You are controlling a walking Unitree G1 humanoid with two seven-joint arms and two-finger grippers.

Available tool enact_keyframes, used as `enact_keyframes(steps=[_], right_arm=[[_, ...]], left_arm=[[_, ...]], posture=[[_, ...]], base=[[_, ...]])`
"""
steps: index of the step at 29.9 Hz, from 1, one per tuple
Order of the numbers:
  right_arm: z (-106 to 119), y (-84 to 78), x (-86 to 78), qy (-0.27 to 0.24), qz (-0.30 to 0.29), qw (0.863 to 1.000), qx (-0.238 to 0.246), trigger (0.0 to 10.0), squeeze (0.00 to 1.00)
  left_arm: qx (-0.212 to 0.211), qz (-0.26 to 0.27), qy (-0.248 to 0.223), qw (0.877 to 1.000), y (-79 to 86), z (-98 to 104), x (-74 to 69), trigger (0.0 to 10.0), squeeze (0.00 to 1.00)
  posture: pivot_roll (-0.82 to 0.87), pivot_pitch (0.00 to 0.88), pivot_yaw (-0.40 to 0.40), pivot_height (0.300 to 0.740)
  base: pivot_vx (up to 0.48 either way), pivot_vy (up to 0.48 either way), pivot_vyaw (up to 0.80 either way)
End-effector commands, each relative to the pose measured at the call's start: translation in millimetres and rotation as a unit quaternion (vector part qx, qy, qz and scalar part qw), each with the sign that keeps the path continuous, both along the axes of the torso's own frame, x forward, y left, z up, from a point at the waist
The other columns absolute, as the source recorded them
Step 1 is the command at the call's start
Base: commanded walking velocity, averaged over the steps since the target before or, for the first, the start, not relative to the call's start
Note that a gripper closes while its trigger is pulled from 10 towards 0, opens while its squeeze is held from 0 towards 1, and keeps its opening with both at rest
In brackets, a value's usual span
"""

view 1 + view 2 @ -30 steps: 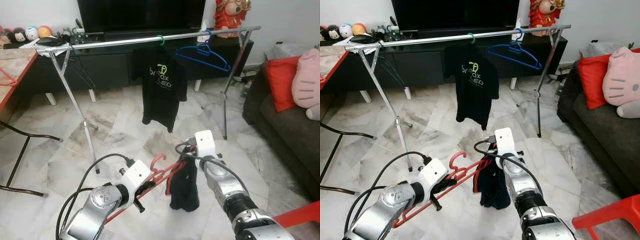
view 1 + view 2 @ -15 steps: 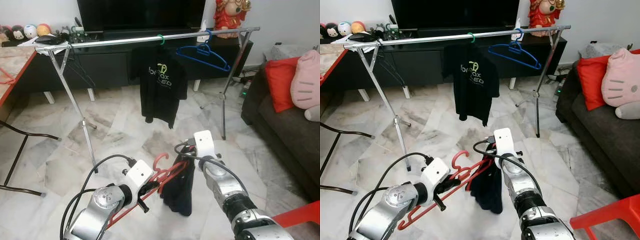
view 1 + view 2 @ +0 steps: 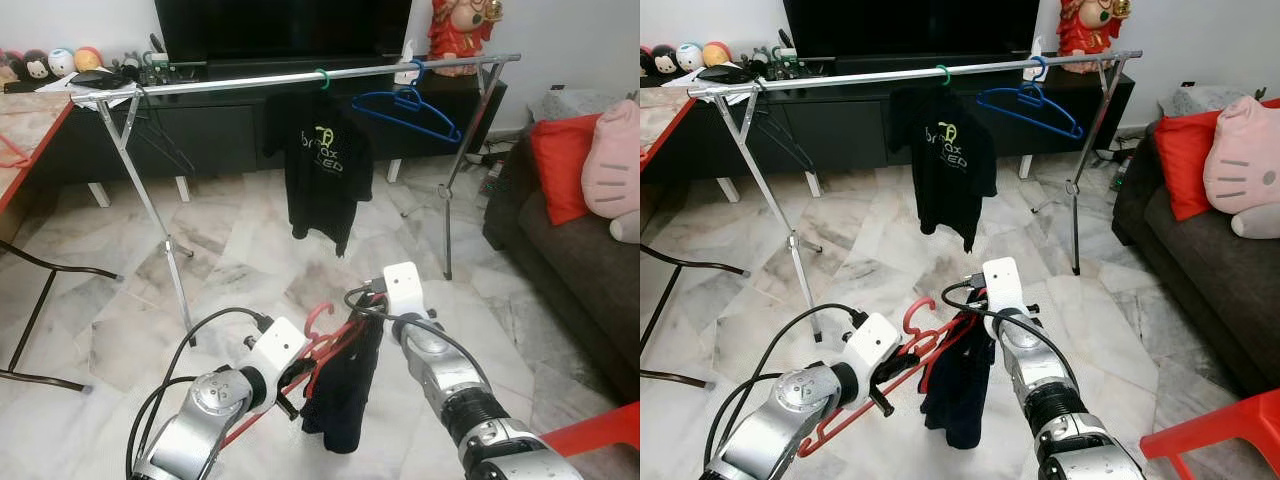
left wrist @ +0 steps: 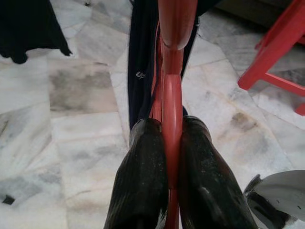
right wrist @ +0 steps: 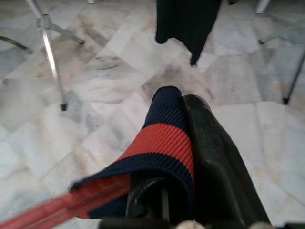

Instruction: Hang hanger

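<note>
A red hanger (image 3: pixel 925 350) is clamped between the closed fingers of the left gripper (image 4: pixel 167 157), low over the floor, well short of the rail (image 3: pixel 300 78). A dark garment (image 3: pixel 340 395) draped on it is pinched by the right gripper (image 5: pixel 190 143), its jaws shut on the striped collar.

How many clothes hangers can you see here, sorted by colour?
Red hanger, held by the left gripper: 1
Blue hanger, bare, on the rail: 1
Green hanger hook, carrying the black T-shirt: 1
Dark hanger, at the left end of the rail: at least 1
Total: at least 4
</note>
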State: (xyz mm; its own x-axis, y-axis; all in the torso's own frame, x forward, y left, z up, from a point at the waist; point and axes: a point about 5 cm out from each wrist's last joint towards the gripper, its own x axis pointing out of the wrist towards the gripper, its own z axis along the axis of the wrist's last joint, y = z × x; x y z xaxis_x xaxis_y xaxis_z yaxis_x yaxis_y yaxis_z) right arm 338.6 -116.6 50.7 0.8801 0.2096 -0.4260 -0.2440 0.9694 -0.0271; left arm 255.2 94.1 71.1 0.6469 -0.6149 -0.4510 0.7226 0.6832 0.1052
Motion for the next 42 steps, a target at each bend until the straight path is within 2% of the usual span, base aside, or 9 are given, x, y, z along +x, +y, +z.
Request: enact_keyframes(steps=[1, 8, 13, 22, 25, 30, 33, 40, 42], right_arm=[[5.0, 5.1, 1.7, -0.008, 0.013, 1.000, 0.007, 10.0, 0.00], [7.7, 6.5, 2.7, -0.008, 0.011, 1.000, 0.018, 10.0, 0.00], [7.1, 0.9, 0.6, -0.006, 0.001, 1.000, 0.019, 10.0, 0.00], [2.4, -6.1, -6.7, 0.017, -0.016, 0.999, 0.040, 10.0, 0.00], [-1.0, -12.1, -11.5, 0.028, -0.020, 0.999, 0.029, 10.0, 0.00], [-3.3, -16.4, -15.3, 0.051, -0.023, 0.998, 0.025, 10.0, 0.00], [-6.0, -13.2, -19.7, 0.071, 0.008, 0.997, 0.013, 10.0, 0.00], [-0.1, 0.7, -24.0, 0.065, 0.079, 0.994, 0.028, 10.0, 0.00], [1.0, -0.2, -25.0, 0.065, 0.090, 0.993, 0.028, 10.0, 0.00]], left_arm=[[-0.008, -0.018, -0.002, 1.000, -8.3, 0.3, 1.5, 10.0, 0.00], [0.006, -0.002, -0.008, 1.000, -14.2, -2.8, 11.7, 10.0, 0.00], [0.019, 0.018, -0.019, 0.999, -18.8, -7.7, 21.6, 10.0, 0.00], [0.006, 0.057, -0.035, 0.998, -26.2, -8.0, 31.1, 10.0, 0.00], [0.007, 0.079, -0.047, 0.996, -24.5, -7.0, 35.6, 10.0, 0.00], [0.004, 0.087, -0.053, 0.995, -24.3, -6.6, 38.3, 10.0, 0.00], [0.003, 0.089, -0.054, 0.995, -24.4, -7.5, 38.8, 10.0, 0.00], [-0.012, 0.081, -0.050, 0.995, -28.1, -6.9, 38.2, 10.0, 0.00], [-0.013, 0.081, -0.051, 0.995, -28.2, -7.1, 38.3, 10.0, 0.00]], posture=[[0.03, 0.000, -0.058, 0.740], [0.03, 0.000, -0.058, 0.740], [0.03, 0.000, -0.058, 0.740], [0.01, 0.000, -0.062, 0.740], [0.01, 0.000, -0.063, 0.740], [0.01, 0.000, -0.063, 0.740], [0.01, 0.000, -0.062, 0.740], [0.01, 0.000, -0.064, 0.740], [0.01, 0.000, -0.064, 0.740]], base=[[0.000, 0.000, 0.00], [0.000, 0.000, 0.00], [0.000, 0.000, 0.00], [0.000, 0.000, 0.00], [0.000, 0.000, 0.00], [0.000, 0.000, 0.00], [0.000, 0.000, 0.00], [0.000, 0.000, 0.00], [0.000, 0.000, 0.00]])
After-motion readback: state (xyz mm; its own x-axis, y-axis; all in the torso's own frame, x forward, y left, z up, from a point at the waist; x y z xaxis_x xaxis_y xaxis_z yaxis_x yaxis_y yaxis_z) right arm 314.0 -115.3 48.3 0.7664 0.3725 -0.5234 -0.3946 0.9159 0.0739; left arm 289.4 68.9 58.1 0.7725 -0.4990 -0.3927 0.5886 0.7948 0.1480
